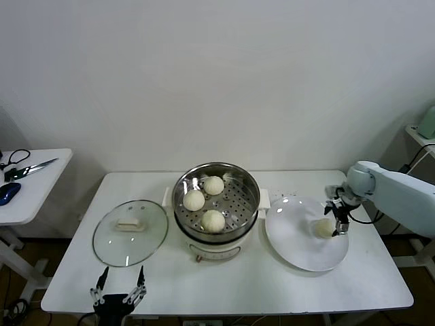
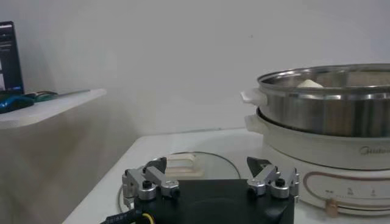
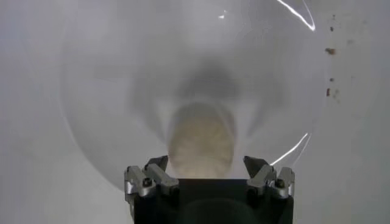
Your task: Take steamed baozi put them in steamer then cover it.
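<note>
Three cream-white baozi [image 1: 213, 220] lie on the perforated tray of the steel steamer [image 1: 250, 183] at the table's middle. A further baozi [image 1: 323, 228] rests on the white plate [image 1: 299, 251] to the right. My right gripper [image 1: 333, 229] hangs over it, open, one finger on each side of this baozi [image 3: 201, 143] with a gap at both. The glass cover [image 1: 146, 238] lies flat on the table left of the steamer. My left gripper [image 1: 122, 272] waits open at the table's front edge, pointing toward the cover [image 2: 213, 164].
A small side table [image 1: 41, 190] stands at the left with scissors [image 1: 34, 166] and a blue mouse [image 1: 8, 192]. A shelf with a pale green object [image 1: 427, 122] is at the far right. The plate [image 3: 122, 73] lies close to the table's right end.
</note>
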